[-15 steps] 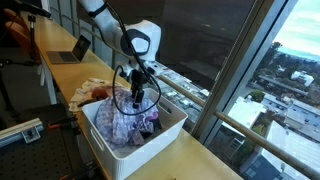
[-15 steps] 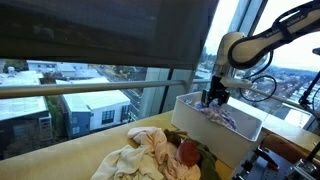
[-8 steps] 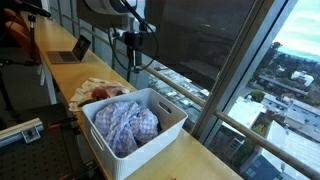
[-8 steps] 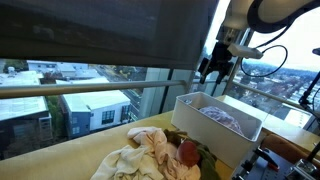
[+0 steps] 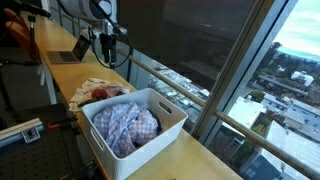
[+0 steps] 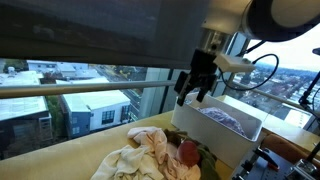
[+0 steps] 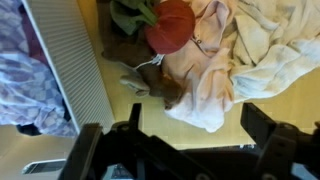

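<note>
Two lots of laundry to reckon with. Largest first: white bin point(image 6: 203, 130), off to one side of the hand point(image 6: 192, 95) and lower, with a plaid purple cloth point(image 5: 125, 125) bunched inside. Next, down under the hand on the desk point(image 6: 60, 168), just beside the bin's wall: loose pile of clothes point(image 7: 235, 60), cream and pale pink, crumpled and overlapping. Smaller again, at the pile's bin-side edge: red object point(image 7: 170, 25), smooth and round, touching a dark green piece point(image 7: 128, 15) and a brownish scrap point(image 7: 165, 90).

Hand itself released, fingers point(image 7: 85, 150) spread wide, empty, hanging well above the pile and touching nothing.

Judged light, limp and easily snagged rather than fragile; likely to sag, stretch out and drag neighbours along when lifted. Best taken at a raised fold or thick bunch near the middle of one garment, pinching deep enough to catch several layers, not a thin trailing hem. Little slip worry beyond smooth fabric sliding out of a shallow grip.
</note>
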You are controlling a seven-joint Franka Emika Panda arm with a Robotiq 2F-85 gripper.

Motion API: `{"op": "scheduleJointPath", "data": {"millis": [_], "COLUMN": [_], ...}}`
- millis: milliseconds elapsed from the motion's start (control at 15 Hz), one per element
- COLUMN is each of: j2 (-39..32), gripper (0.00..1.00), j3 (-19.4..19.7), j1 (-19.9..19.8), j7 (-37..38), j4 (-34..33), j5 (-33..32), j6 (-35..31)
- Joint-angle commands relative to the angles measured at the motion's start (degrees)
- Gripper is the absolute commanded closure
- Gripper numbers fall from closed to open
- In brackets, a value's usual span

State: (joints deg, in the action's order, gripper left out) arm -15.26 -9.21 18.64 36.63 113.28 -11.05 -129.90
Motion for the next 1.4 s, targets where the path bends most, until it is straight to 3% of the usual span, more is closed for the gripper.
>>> {"op": "scheduleJointPath", "data": {"millis": [0,600,667,733,933,1333], "j2": [-8.52,-18.37,-19.00,-19.54,-20.36,-15.23], "gripper": [0.00,0.00,0.05,0.26,0.37,0.83], "j3": [1.05,3.58,3.45,3.59,3.51,3.89], "j1": [1.93,2.16,2.08,2.30,2.37,1.92], "j7": [1.43,0.46,0.19,0.50,0.17,0.01], "j4": [-3.06,-3.34,-3.47,-3.61,-3.91,-4.18], "j5": [-2.22,2.23,3.04,3.55,5.09,6.88], "j6": [-2.37,-1.53,-1.19,-0.83,-0.26,2.43]}}
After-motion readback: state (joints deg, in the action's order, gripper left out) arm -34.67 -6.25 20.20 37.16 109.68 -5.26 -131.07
